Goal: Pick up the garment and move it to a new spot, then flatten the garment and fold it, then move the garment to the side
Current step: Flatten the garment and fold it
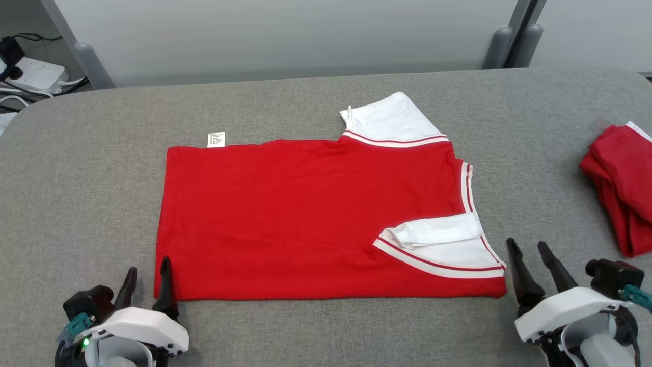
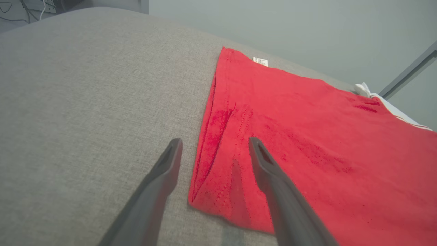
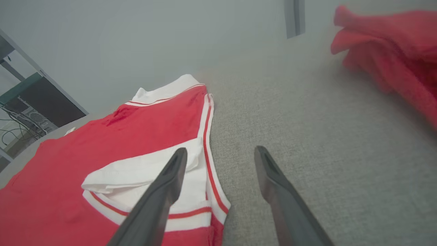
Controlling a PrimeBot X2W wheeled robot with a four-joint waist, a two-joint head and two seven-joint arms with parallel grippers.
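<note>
Red garment (image 1: 305, 219) lies flat and folded at centre frame on the grey table (image 1: 326, 97). At lower left, the left hand (image 1: 148, 265) has its fingers apart, straddling the garment's corner edge. At lower right, the right hand (image 1: 525, 243) has its fingers apart, just beside the garment. 1 crumpled red cloth (image 1: 619, 178) lies at the right edge.
</note>
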